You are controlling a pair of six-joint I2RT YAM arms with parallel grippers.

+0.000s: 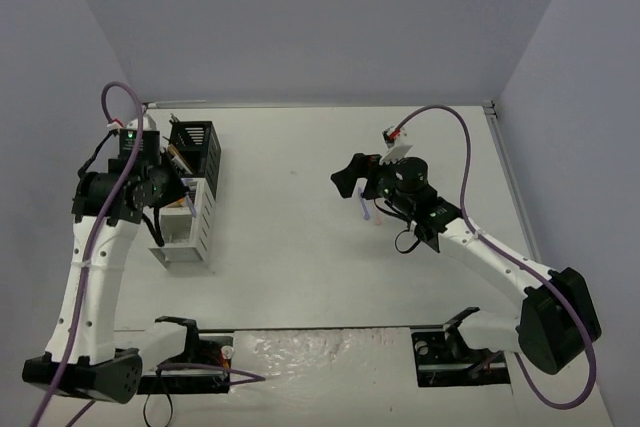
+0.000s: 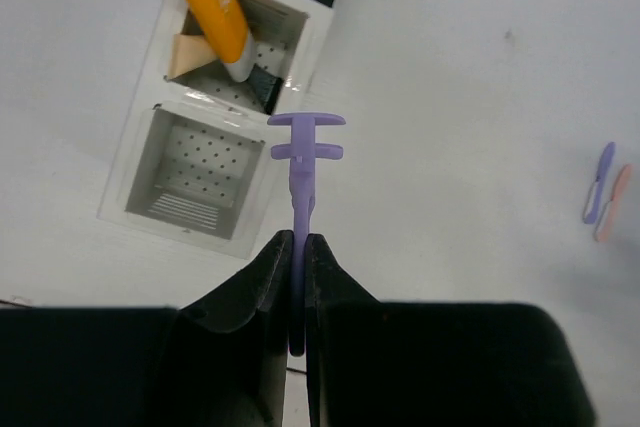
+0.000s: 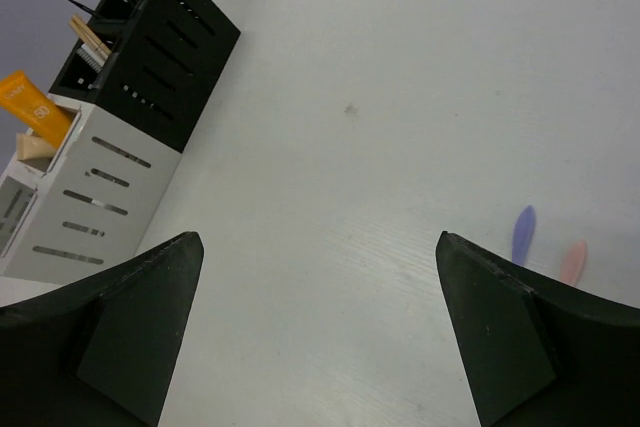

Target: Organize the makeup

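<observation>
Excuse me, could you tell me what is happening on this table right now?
The left pincer is shut on a small purple tool, holding it close to the white compartments of the rack. An orange tube already stands in one compartment. The right pincer is open over the table, holding nothing, near a small purple piece and a pink piece lying side by side.

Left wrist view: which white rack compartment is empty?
The nearer white perforated-floor compartment, just left of the purple plastic tool in the shut left gripper. The white compartment beyond it holds the orange tube.
</observation>
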